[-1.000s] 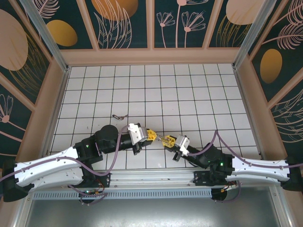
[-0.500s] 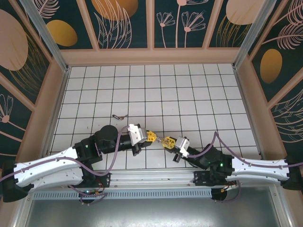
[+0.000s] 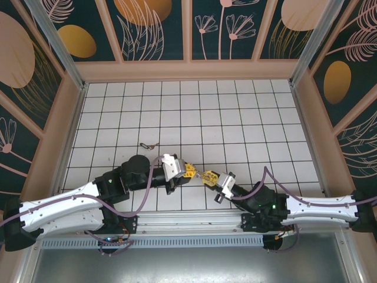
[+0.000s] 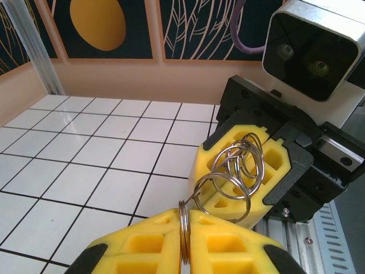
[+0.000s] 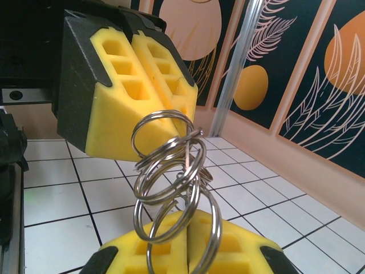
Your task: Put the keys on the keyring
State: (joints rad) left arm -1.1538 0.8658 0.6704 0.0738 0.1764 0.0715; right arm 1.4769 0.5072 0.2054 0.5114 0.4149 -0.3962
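Mid-threading, seemingly: pinching one of the linked rings (image 4: 234, 177) in the left gripper (image 4: 183, 248), clamping the rest in the right gripper (image 5: 185, 245), above the desk (image 3: 247, 118) front. Next: gentle prying apart. Likely keyring (image 3: 148, 145) lying well apart, rear-left.

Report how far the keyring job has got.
Done: the linked metal rings are up off the tiled table. In hand: left gripper and right gripper each pinch them from opposite sides. Left: the rings look bare of keys; a small dark item lies untouched on the tiles.
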